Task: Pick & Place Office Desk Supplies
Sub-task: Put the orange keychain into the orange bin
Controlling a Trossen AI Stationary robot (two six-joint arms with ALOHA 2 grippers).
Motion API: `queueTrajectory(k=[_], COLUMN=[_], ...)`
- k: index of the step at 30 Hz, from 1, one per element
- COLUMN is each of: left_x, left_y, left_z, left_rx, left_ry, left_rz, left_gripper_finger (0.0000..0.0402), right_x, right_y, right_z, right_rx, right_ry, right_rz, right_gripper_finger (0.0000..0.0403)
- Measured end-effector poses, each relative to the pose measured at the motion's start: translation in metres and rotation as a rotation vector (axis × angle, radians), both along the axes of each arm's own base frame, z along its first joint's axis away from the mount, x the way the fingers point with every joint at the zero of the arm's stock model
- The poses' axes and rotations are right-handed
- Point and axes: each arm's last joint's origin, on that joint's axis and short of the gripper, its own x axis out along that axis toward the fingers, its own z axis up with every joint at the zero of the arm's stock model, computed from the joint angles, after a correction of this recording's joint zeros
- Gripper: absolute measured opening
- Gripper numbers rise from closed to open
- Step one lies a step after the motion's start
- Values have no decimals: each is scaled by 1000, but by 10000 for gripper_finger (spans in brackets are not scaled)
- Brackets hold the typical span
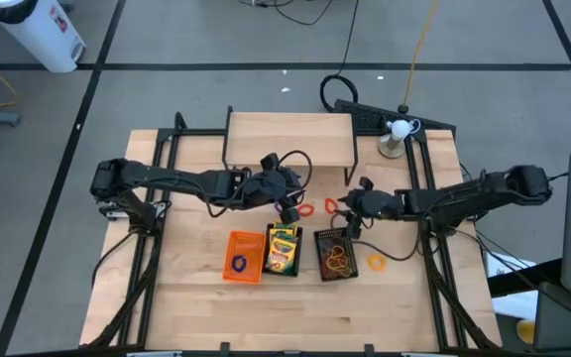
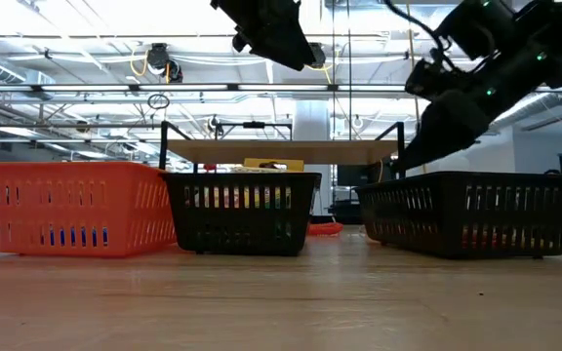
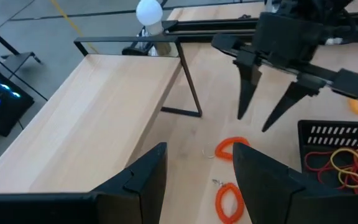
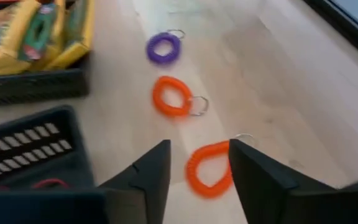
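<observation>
Crayon boxes [image 1: 284, 248] sit packed in the middle black tray [image 1: 283, 270] on my overhead feed, between the orange tray [image 1: 243, 256], which holds a purple coil loop [image 1: 239, 263], and the other black tray [image 1: 336, 255] with its tangle of orange and yellow bands. I see my right gripper [image 4: 194, 180] hanging with its fingers spread over an orange coil loop [image 4: 208, 168] lying on the wood, with a second orange loop [image 4: 171, 96] and a purple one [image 4: 163, 47] farther on. My left gripper [image 3: 197, 180] hovers above the table behind the middle tray, fingers parted and empty. One yellow loop [image 1: 376, 263] lies beside the right-hand tray.
</observation>
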Motion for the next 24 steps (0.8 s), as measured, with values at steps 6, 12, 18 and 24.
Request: queueTrajectory(k=[6,12,18,24], left_x=[-1,-2,-2,-2], left_y=[0,0,-1,-2], left_z=[-2,-3,-3,-4], left_rx=[1,-2,-8,-28], left_ry=[26,44,41,31], left_rz=[0,-3,-1,9], left_gripper_finger=[184,184,184,184], right_x=[2,6,12,17], right_y=[-14,-17,-19,-26], right_z=[-9,-26,-42,-55], right_rx=[5,93,103,107], right_ry=[47,113,167,178], right_rz=[-52,-59,-78,-107], right_gripper_finger=[177,170,165,164])
